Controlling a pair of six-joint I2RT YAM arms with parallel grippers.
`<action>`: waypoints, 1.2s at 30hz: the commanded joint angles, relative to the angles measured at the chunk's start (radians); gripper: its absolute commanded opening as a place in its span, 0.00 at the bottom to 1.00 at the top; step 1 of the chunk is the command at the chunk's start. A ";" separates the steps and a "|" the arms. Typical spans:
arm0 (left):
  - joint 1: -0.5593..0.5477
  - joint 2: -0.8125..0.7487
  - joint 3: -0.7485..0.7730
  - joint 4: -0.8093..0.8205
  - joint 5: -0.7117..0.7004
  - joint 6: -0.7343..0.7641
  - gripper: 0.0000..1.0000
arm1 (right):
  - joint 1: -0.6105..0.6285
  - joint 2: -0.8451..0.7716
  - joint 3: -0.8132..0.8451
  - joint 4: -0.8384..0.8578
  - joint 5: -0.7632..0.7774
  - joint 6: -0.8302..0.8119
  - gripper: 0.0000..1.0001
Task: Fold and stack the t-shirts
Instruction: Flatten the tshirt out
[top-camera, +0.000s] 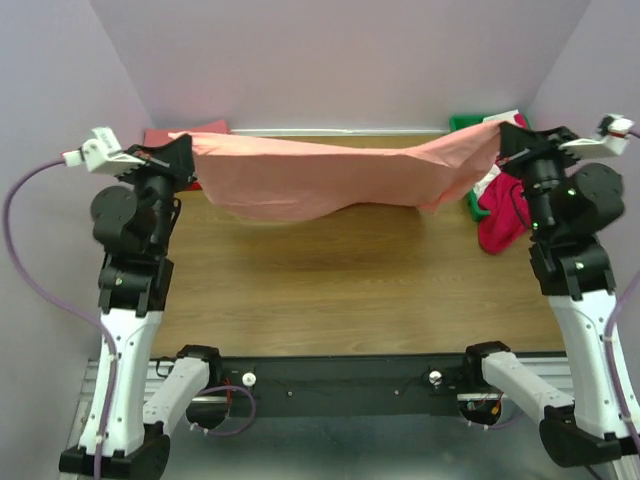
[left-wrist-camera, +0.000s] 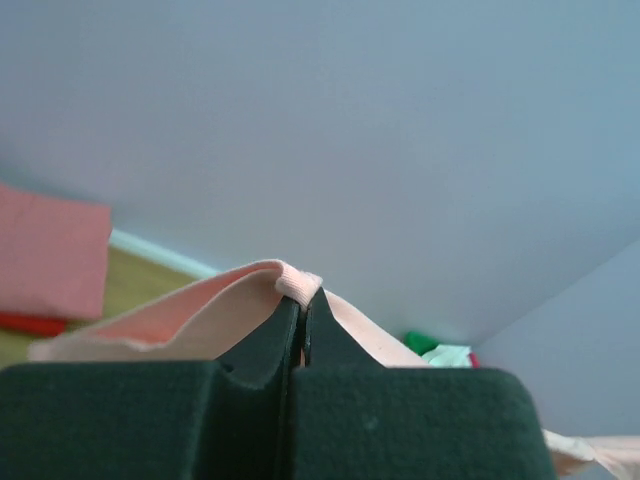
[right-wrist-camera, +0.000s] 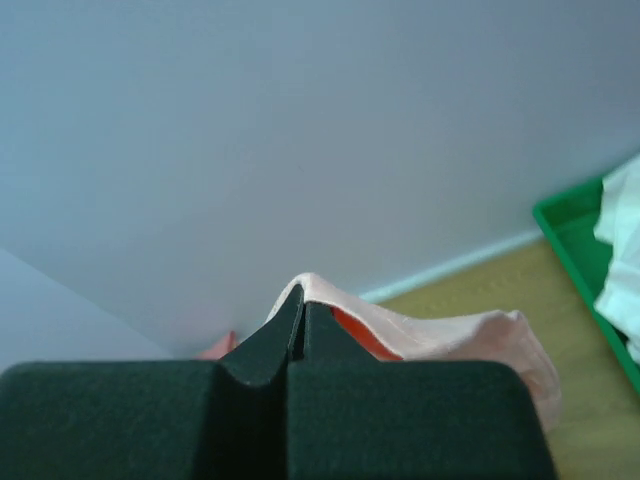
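Pale lilac walls close in a wooden worktop (top-camera: 330, 290), and over its far half the salmon-pink t-shirt (top-camera: 320, 175) hangs in the air, strung like a hammock between the two arms. The left pincer (top-camera: 178, 155) is clamped on one end of the cloth. Its wrist view shows the jaws closed with only a thick seamed edge nipped between them. The right pincer (top-camera: 507, 140) is closed on the other end in the same way. We judge the shirt light and limp: it sags in the middle, it will slide and wrinkle rather than keep a fold, and a thin pinch could slip, so seams or corners look like the best places to hold. We cannot tell which parts of the garment are gripped, since no sleeve or neckline shows clearly. From above we also cannot tell whether the drooping lower edge touches the worktop. At the far left a folded salmon-pink shirt (left-wrist-camera: 50, 250) lies on a red shirt (left-wrist-camera: 30, 323), mostly hidden in the top view by the arm and the hanging cloth. At the far right the green bin (right-wrist-camera: 580, 240) holds a white cloth (right-wrist-camera: 622, 225), and a magenta-red shirt (top-camera: 500, 215) spills beside it, partly behind the right arm.
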 joint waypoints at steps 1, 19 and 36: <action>0.001 -0.091 0.149 0.004 0.047 0.061 0.00 | -0.004 -0.046 0.177 0.013 0.003 -0.071 0.00; 0.001 -0.142 0.526 -0.074 0.222 0.095 0.00 | -0.004 0.045 0.730 -0.090 -0.092 -0.220 0.00; 0.007 0.258 -0.151 0.214 -0.005 0.064 0.00 | -0.005 0.424 0.156 0.155 -0.038 -0.197 0.00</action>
